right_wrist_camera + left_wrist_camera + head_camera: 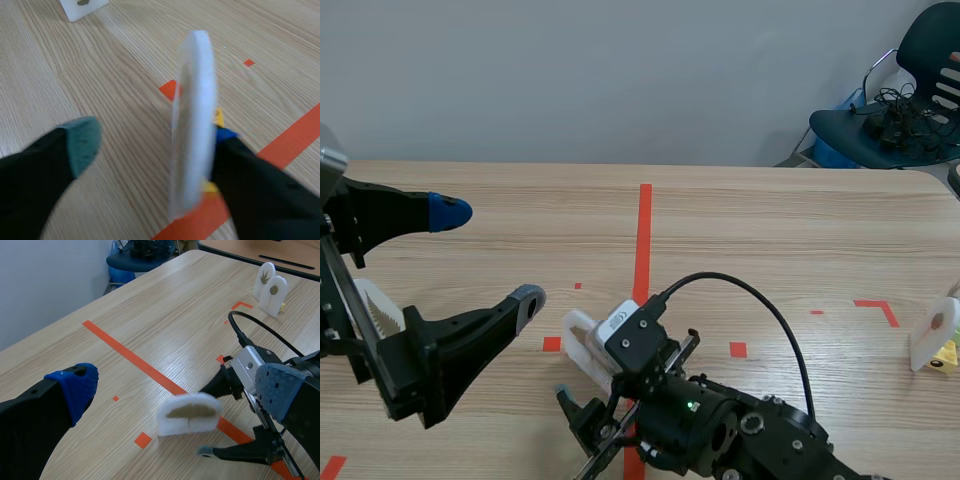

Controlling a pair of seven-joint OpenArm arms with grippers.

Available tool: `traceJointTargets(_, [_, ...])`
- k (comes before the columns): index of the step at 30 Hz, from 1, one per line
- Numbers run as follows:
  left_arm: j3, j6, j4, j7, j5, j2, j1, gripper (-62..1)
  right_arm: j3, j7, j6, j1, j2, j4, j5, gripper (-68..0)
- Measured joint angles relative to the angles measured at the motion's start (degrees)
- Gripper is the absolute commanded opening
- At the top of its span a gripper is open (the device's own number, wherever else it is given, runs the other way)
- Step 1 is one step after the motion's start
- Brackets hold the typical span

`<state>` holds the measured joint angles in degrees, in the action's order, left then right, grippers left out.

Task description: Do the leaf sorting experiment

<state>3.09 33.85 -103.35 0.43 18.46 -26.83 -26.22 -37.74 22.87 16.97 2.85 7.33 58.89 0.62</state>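
Left fingers (448, 212) spread wide, nothing between them. They are held above the bench (790, 215) on its left side. One pad is blue, the other grey-blue.

Right fingers (80, 142) apart, low by the near edge at about mid-width. White leaf card (189, 412) stands upright between them. It lies flat against the blue-padded finger, with a clear gap to the teal-padded one, so it is not pinched from both sides. Cannot tell whether its lower edge rests on the bench. A brownish leaf shows on the face turned toward the left arm. The card is just left of the long orange-red tape line, near a small tape square. A bit of yellow shows behind it by the blue pad; cannot tell what it is.

Two more white cards (275, 290) stand upright near the right edge, close together, with a small yellow piece (947, 353) just beside them.

Dark blue chair (895, 115) with a cable tangle stands beyond the far right corner.
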Motion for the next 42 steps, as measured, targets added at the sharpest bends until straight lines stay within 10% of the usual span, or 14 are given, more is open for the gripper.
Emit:
traceJointTargets(5, [0.0, 0.0, 0.0, -0.02, 0.0, 0.0, 0.0, 1.4, 0.0, 0.57, -0.72, 0.68, 0.66, 0.31, 0.04, -60.4])
traceJointTargets(11, [0.0, -0.17, 0.0, -0.02, 0.0, 0.0, 0.0, 1.4, 1.09, 5.16, -0.7, 1.7, 3.54, 3.3, 0.04, -61.3])
traceJointTargets(20, [0.0, -0.17, 0.0, -0.09, 0.02, 0.0, 0.0, 1.4, 17.09, 0.61, -0.68, 17.33, 10.49, 29.94, -1.22, -61.3])
traceJointTargets(25, [0.0, -0.17, 0.0, -0.11, 0.02, 0.0, 0.0, 1.4, 27.26, -1.7, -0.7, 27.06, 11.41, 38.18, -11.39, -61.3])
traceJointTargets(42, [0.0, -0.17, 0.0, -0.2, 0.0, 0.0, 0.02, 1.4, 39.74, -5.07, -1.16, 17.75, 10.1, 12.07, -17.64, -61.3])
